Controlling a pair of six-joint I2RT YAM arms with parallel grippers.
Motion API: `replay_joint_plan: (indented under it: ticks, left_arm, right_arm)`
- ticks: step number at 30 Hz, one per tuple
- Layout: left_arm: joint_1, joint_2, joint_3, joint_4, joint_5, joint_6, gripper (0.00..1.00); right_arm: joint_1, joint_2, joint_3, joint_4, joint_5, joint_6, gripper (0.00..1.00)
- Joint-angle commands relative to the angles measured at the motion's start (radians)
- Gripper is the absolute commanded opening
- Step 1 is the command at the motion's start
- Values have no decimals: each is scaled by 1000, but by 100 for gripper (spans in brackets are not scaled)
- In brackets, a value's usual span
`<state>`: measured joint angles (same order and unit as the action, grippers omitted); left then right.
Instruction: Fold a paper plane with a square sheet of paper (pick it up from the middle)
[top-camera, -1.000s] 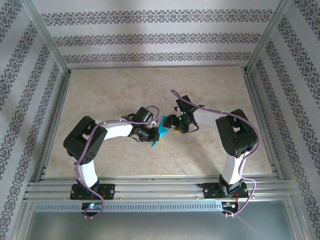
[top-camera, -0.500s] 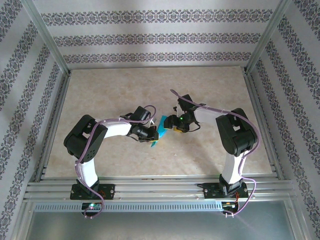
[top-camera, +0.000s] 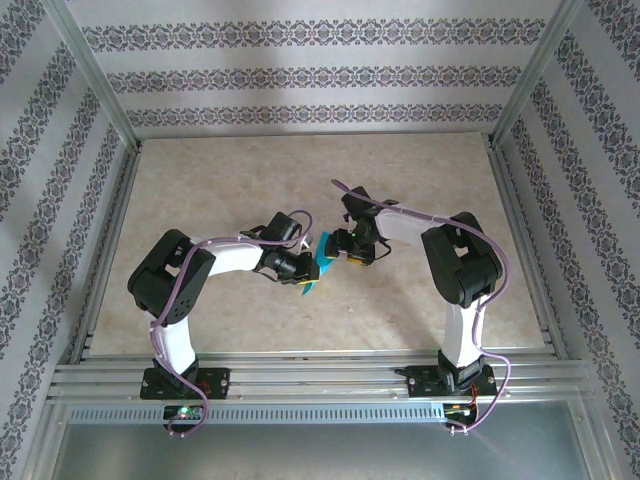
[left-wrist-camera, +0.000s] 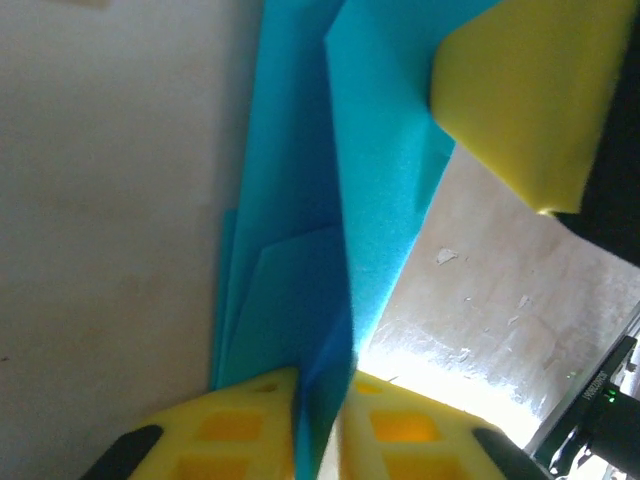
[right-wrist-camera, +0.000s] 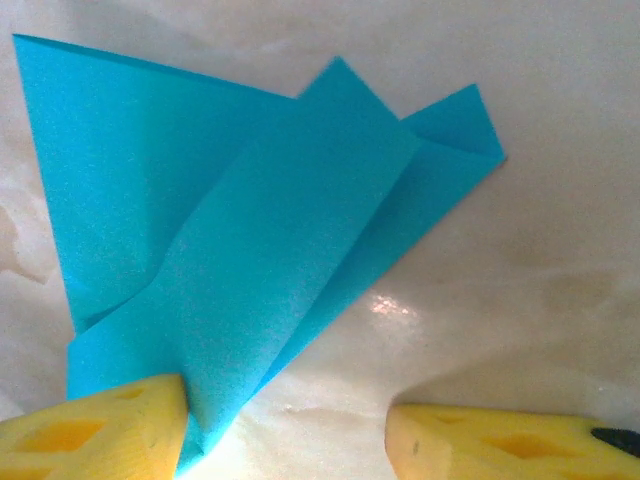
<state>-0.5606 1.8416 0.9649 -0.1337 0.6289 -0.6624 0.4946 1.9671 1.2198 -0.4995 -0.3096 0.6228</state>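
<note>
Left wrist view: left pincer pinches the folded teal-blue paper sheet; the spread right pincer should press creases gently.

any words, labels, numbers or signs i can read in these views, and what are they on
No text here can be read.
Small white print on a black part at the lower right of the left wrist view: too blurred to read.
Folded blue paper, tabletop, wallpaper: no lettering, only an ornamental pattern on the wallpaper.
</note>
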Motion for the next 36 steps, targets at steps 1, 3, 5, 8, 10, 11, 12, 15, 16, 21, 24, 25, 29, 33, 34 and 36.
replay_joint_plan:
  ticks: [1, 3, 5, 8, 10, 11, 12, 15, 16, 21, 24, 25, 29, 33, 34, 36]
  left_arm:
    - [10, 12, 12, -12, -3, 6, 21]
    - [11, 13, 15, -11, -8, 11, 22]
    - [10, 17, 20, -9, -8, 18, 22]
    - [10, 21, 26, -13, -13, 34, 21]
    - [10, 23, 31, -27, -21, 44, 18]
    - [10, 24, 32, -33, -24, 47, 16]
    - [11, 24, 35, -38, -26, 50, 14]
    - [11, 23, 41, -44, -20, 46, 8]
    - [11, 23, 43, -44, -13, 41, 6]
    - [15, 31, 50, -50, 19, 11, 4]
    - [23, 36, 50, -49, 38, -7, 3]
    - [26, 35, 51, -53, 40, -11, 3]
    - [34, 34, 47, -39, 59, -38, 3]
    - [45, 31, 23, 15, 92, -76, 2]
    - [47, 31, 15, 28, 97, -84, 2]
    - [51, 34, 10, 36, 105, -91, 2]
  right_arm:
    - [25, 177, -66, 99, 114, 0, 72]
    - [27, 178, -67, 97, 114, -1, 73]
    - [28, 181, -66, 95, 114, -4, 73]
    - [29, 184, -65, 87, 118, -5, 73]
    - [30, 187, -65, 84, 122, -2, 73]
    - [29, 189, -65, 82, 122, 0, 73]
    - [30, 189, -65, 83, 123, 0, 73]
    - [26, 181, -67, 89, 112, -2, 74]
    - [22, 171, -70, 99, 102, -4, 74]
    - [-23, 65, -83, 170, 7, -57, 74]
    - [-62, -30, -107, 250, -81, -87, 74]
    - [-75, -61, -123, 283, -109, -89, 74]
    - [-114, -150, -233, 466, -242, -84, 72]
    - [-114, -180, -348, 600, -301, -63, 63]
    - [-110, -184, -370, 641, -319, -48, 61]
    - [-93, -195, -393, 679, -325, -38, 55]
